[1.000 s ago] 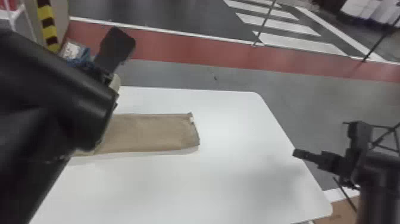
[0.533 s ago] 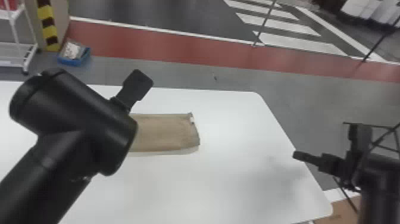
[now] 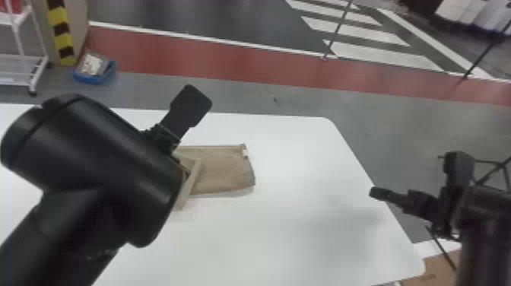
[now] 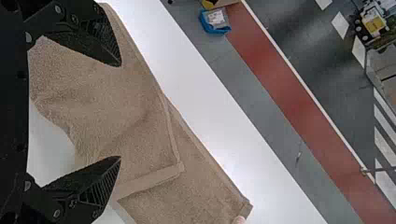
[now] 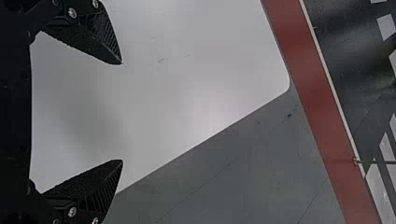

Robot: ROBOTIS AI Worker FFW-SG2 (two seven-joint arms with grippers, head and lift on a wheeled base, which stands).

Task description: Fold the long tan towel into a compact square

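- When looking for folded-over tan towel (image 3: pixel 228 167), peek near worktop's (image 3: pixel 296 152) far edge.
- See left end effector (image 3: pixel 188 108) above it, spread wide.
- See right end effector (image 3: pixel 416 175) by right edge, spread wide.

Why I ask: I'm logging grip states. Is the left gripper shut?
No, in the left wrist view the left gripper stands wide open, with the tan towel showing beyond it.

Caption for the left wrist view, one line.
Open left gripper above a tan towel whose upper layer lies short of the lower one's end, on a white table.
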